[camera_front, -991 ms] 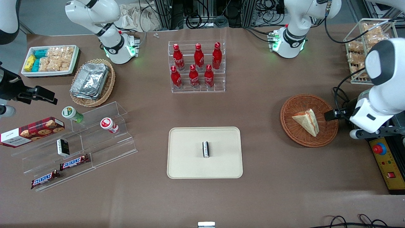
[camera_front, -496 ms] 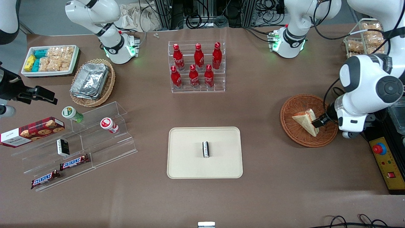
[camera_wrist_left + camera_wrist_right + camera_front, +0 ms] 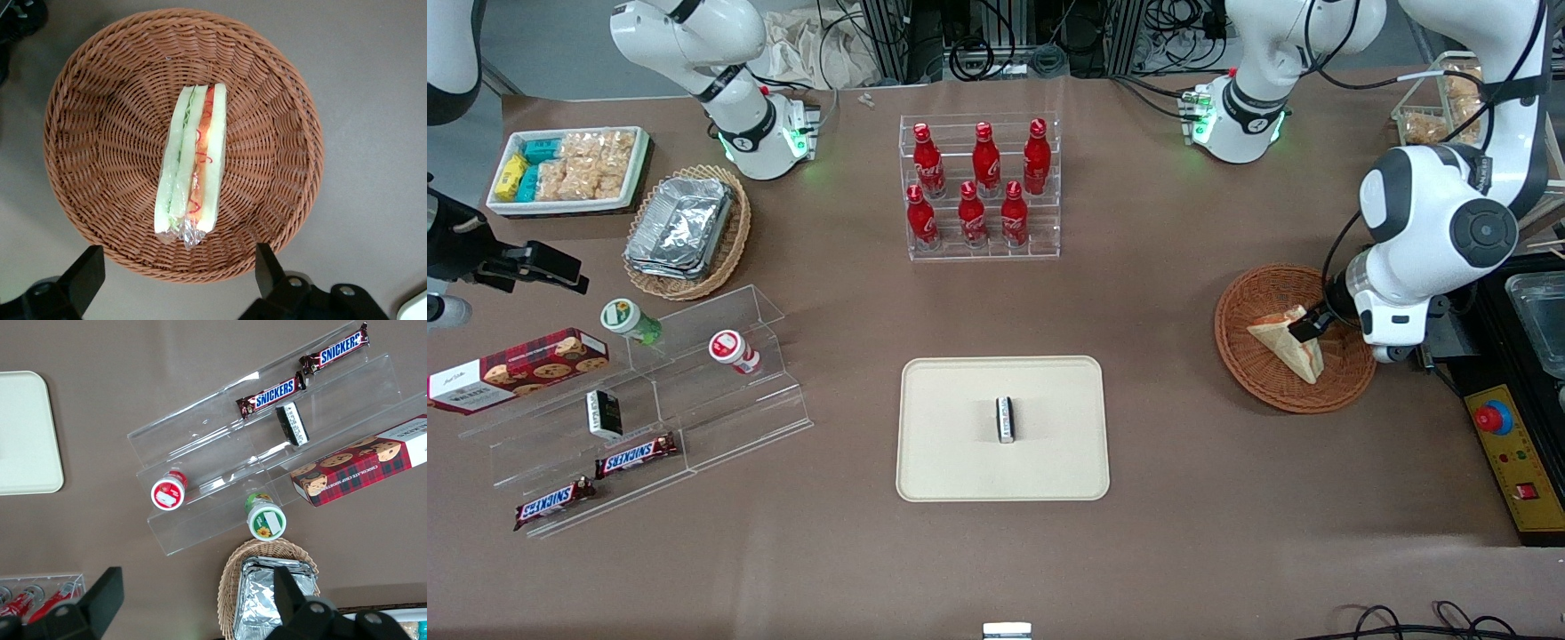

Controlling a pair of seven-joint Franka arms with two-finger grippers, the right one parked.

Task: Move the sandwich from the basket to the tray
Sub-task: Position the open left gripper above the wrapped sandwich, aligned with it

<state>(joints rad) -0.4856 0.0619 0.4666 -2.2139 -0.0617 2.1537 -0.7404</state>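
Claw: left arm's claw (image 3: 177, 283) hangs above the basket, over the sandwich; its two fingers (image 3: 80, 280) stand wide apart and hold nothing.
Claw from the front: dark claw (image 3: 1305, 326) sits over the basket, near the sandwich's upper edge; contact cannot be told.
Snack stand: clear stepped stand (image 3: 720, 391) toward the parked arm's end of the bench, with two Snickers bars (image 3: 637, 455), a cookie box (image 3: 516, 366) and two small cups on it.
Tray: beige tray (image 3: 1049, 462) at the bench's middle, nearer to the front camera than the cola rack (image 3: 980, 187); one small dark packet (image 3: 1006, 419) already lies in it.
Basket: reddish-brown wicker basket (image 3: 1254, 293), (image 3: 87, 133) toward the working arm's end, well apart from the tray.
Sandwich: wrapped wedge (image 3: 1285, 342), (image 3: 191, 167) rests in the basket on its side, filling edge up toward the wrist camera, red and green layers showing.
Progress: I judge the task is at its start; the grasp is not yet made, and lifting, carrying and setting down on the tray are all left.
Surface: brown matte bench (image 3: 1183, 551), flat.
Room: cables and metal frames at the edge farthest from the front camera; a control box with a red button (image 3: 1492, 418) beside the basket.
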